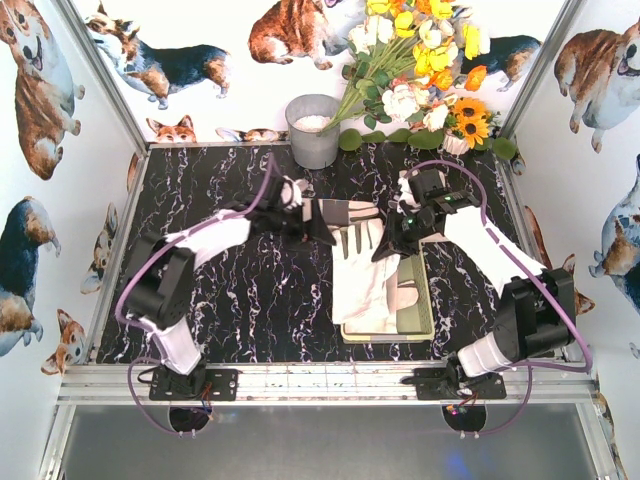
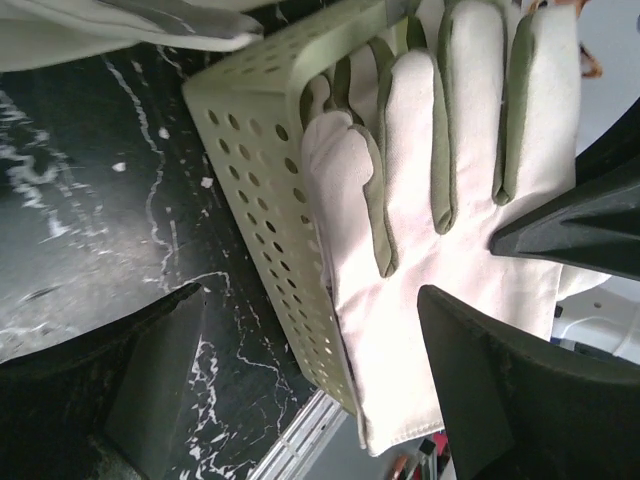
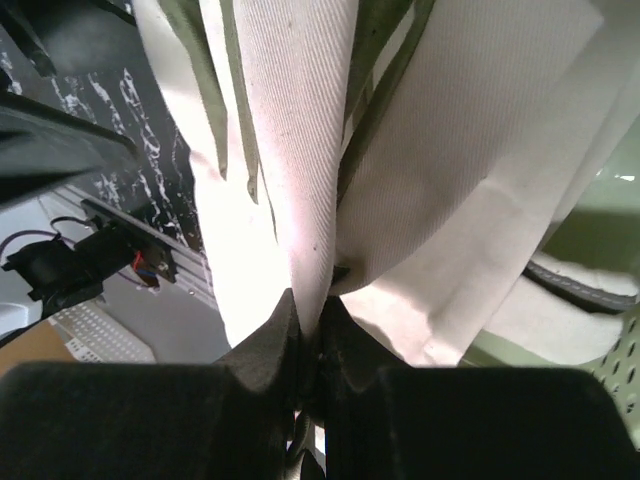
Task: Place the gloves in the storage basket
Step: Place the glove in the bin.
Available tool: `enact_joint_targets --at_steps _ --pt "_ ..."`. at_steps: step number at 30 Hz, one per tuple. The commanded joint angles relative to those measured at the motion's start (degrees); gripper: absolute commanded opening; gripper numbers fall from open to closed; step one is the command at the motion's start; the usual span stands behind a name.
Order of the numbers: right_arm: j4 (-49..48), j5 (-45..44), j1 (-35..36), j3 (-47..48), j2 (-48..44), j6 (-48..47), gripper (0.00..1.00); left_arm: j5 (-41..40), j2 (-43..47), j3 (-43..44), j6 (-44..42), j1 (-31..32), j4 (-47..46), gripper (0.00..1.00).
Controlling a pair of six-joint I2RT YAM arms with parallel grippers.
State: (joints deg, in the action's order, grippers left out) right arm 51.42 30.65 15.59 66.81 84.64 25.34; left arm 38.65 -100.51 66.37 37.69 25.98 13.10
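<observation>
While the left arm reaches across the black marble table [image 1: 240, 290] from the left, its left gripper [image 1: 322, 225] hovers with fingers spread wide and nothing between them, just beside the left edge of the gloves [image 1: 362, 265]. The gloves are cream-white with grey-green trim and lie in a loose pile at the middle of the table. Their long axis runs from the near edge towards the back, with the fingers pointing away from the arms. They are above the pale green basket [image 1: 428, 310], inside its left wall.

On the right, the right gripper [image 1: 398, 238] is clenched tight on a fold of glove fabric at the far end of the pile, above the basket. Both grippers are close, but the left part of the gloves lies nearer the left one, and it is already above the basket, inside the perforated wall. The two grippers sit near enough to crowd each other. A grey metal bucket [image 1: 313, 130] and a bunch of flowers [image 1: 415, 55] stand side by side at the back.
</observation>
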Motion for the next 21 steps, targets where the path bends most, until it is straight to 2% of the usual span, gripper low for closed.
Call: enact_joint_targets --at_steps 1,7,15,21 --pt "-2.35 -2.95 -0.61 1.09 1.45 -4.33 0.00 3.36 -4.58 3.60 -0.85 3.15 -1.24 0.81" --pt "-0.67 -5.56 -0.74 1.74 5.57 -8.79 0.00 4.07 -8.83 6.22 -1.04 4.84 -1.00 0.80" --pt "0.24 -11.28 -0.75 1.95 7.75 -11.35 0.00 2.34 -9.84 7.40 -0.82 5.48 0.16 0.80" --pt "-2.17 -9.46 -0.74 1.63 10.07 -11.28 0.00 2.19 -11.03 8.85 -0.32 5.90 0.53 0.79"
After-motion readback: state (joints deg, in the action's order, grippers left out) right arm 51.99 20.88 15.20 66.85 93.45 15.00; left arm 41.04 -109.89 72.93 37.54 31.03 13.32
